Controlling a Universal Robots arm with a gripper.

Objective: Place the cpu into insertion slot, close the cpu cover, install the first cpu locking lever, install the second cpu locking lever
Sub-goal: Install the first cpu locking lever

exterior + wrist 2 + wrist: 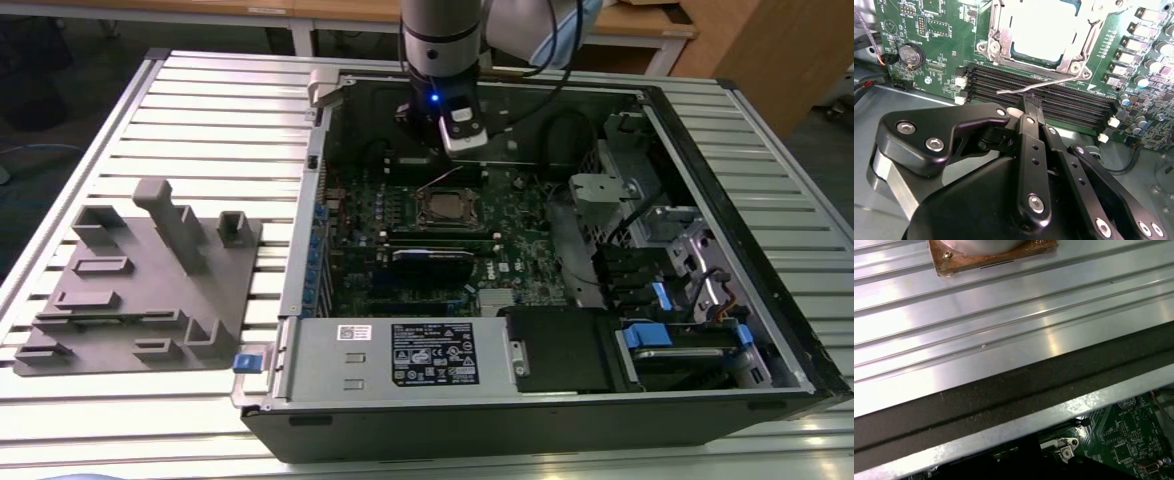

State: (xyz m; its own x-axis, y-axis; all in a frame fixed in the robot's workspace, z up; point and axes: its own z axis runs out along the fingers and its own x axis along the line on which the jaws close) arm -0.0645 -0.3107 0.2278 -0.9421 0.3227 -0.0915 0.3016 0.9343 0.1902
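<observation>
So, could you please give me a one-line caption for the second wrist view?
Hand poised at an unlatched locking lever, the cpu lying framed by the cpu cover.

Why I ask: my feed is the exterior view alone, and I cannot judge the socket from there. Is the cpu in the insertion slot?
Observer: Yes. In the second wrist view the cpu shows its pale metal top through the cut-out of the cpu cover, which lies down around it.
Operator: And the locking levers?
Observer: One thin wire lever juts from the socket's corner across the long black slots.
Operator: Where is the gripper?
Observer: The tip of the gripper is right at that wire lever; I cannot tell whether it touches.
</observation>
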